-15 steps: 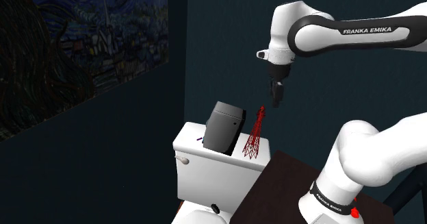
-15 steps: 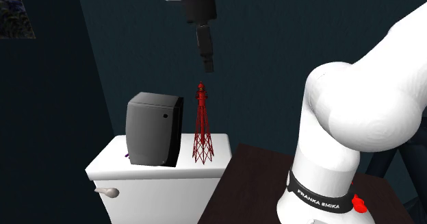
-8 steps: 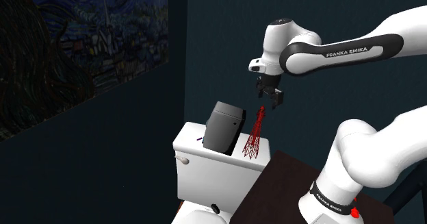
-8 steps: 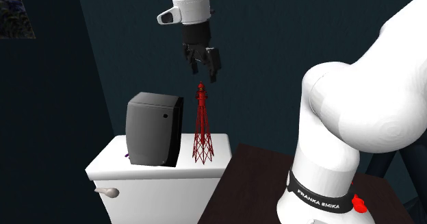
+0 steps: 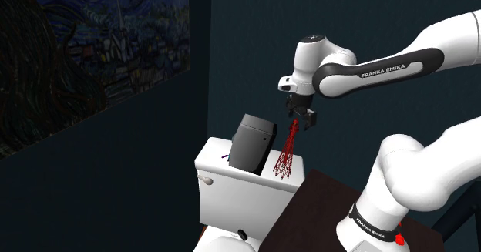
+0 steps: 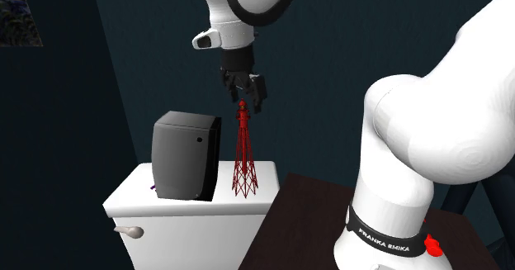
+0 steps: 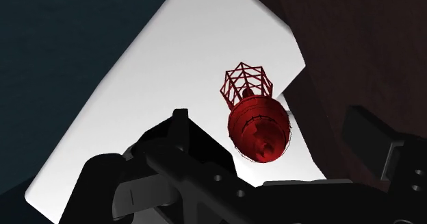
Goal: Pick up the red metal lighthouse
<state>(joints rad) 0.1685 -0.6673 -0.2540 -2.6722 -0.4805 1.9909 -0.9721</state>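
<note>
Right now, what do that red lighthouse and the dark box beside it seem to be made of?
Lighthouse: deep red with soft highlights, thin open lattice struts under a solid rounded cap; probably painted metal, though plastic could look the same. Box: dark grey, with smooth, faintly shiny faces and rounded edges; plastic or coated metal, cannot tell which.

FRANKA EMIKA on forearm (image 5: 383, 67) and, seemingly, base band (image 6: 382, 240)

White toilet tank (image 5: 239, 198) against dark wall (image 5: 247, 35). Dark grey box (image 5: 253, 144) stands upright on its lid, toward the shoulder view's left end. Swirling blue painting (image 5: 100, 42) hangs on the adjoining wall.
</note>
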